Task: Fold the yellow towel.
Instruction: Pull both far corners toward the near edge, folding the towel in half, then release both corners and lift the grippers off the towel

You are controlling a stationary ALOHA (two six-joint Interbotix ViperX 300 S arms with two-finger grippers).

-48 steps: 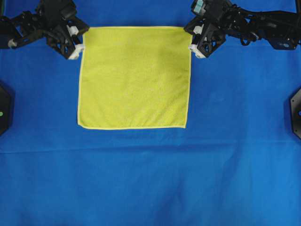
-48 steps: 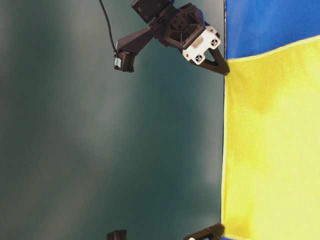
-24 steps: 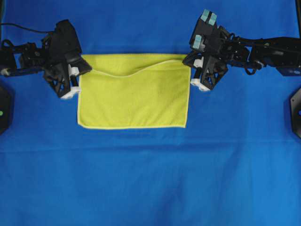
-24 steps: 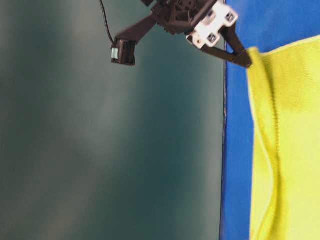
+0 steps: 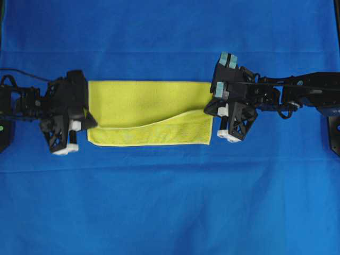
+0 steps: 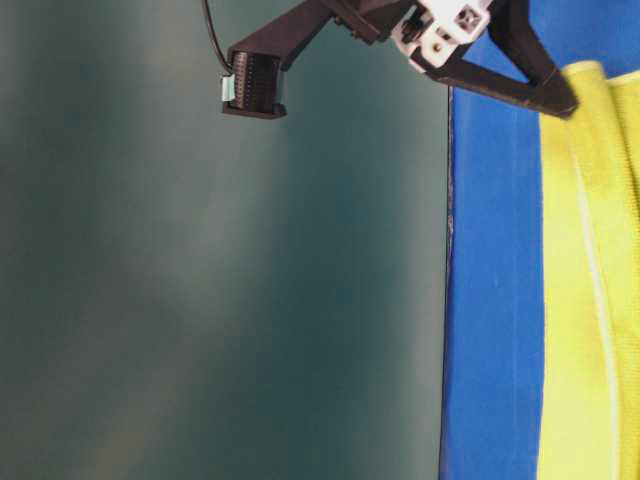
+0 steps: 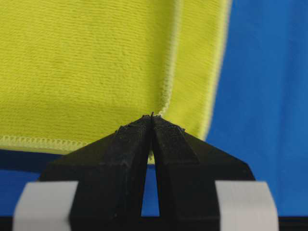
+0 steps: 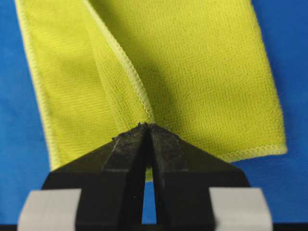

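Note:
The yellow towel (image 5: 149, 101) lies on the blue cloth, doubled over on itself into a wide band. Its top layer's pale hem runs slantwise, a little short of the near edge. My left gripper (image 5: 88, 121) is shut on the top layer's left corner; in the left wrist view the gripper (image 7: 152, 118) pinches the hem of the towel (image 7: 86, 67). My right gripper (image 5: 209, 109) is shut on the right corner; in the right wrist view the gripper (image 8: 147, 126) pinches the towel (image 8: 202, 72). The table-level view shows the right gripper (image 6: 562, 104) at the towel's (image 6: 590, 320) fold.
The large blue cloth (image 5: 170, 202) covers the whole table. Dark fixtures sit at the left edge (image 5: 3, 130) and right edge (image 5: 334, 133). In the table-level view the table's edge (image 6: 448, 300) stands against a dark green backdrop.
Both grippers have carried the towel's far edge toward the near edge, laying the top layer over the lower one. The visible towel went from a full square to a narrow band.

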